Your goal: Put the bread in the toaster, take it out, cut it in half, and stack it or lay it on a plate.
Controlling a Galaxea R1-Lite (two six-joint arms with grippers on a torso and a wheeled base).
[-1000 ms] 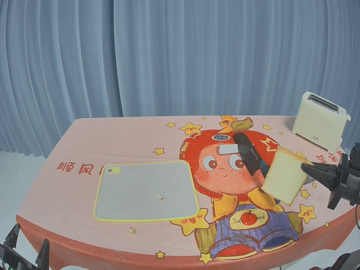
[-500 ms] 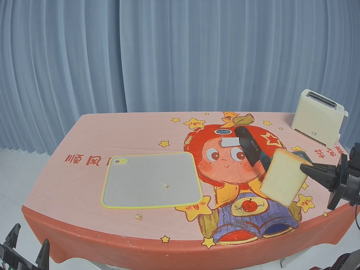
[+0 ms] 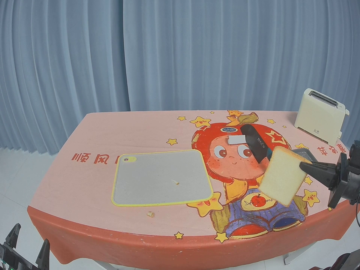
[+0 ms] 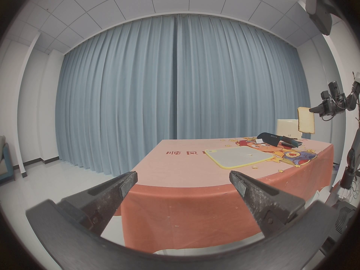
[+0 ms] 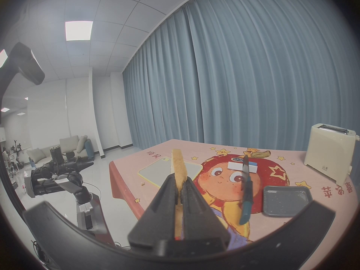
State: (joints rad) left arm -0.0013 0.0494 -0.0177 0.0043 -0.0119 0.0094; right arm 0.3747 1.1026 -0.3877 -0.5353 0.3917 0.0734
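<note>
A pale slice of bread [image 3: 283, 175] hangs upright above the table's right front, with my right gripper [image 3: 304, 165] shut on its edge. In the right wrist view the bread [image 5: 179, 165] stands edge-on between the closed fingers [image 5: 165, 199]. The cream toaster [image 3: 321, 114] sits at the far right corner, beyond the bread. A black knife [image 3: 257, 141] lies on the cloth beside a dark grey plate [image 3: 304, 153]. The grey cutting board [image 3: 161, 177] lies in the middle. My left gripper [image 4: 183, 180] is open and empty, low off the table's left front corner.
The rectangular table carries a pink cartoon cloth [image 3: 97, 139]. A small white block [image 3: 236, 139] lies next to the knife. Crumbs lie on the board [image 3: 176, 182] and near the front edge [image 3: 150, 214]. Blue curtains hang behind.
The head camera has shifted, so the table sits further right and higher in the picture. The right gripper still holds the bread in the same pose. The left gripper has not moved.
</note>
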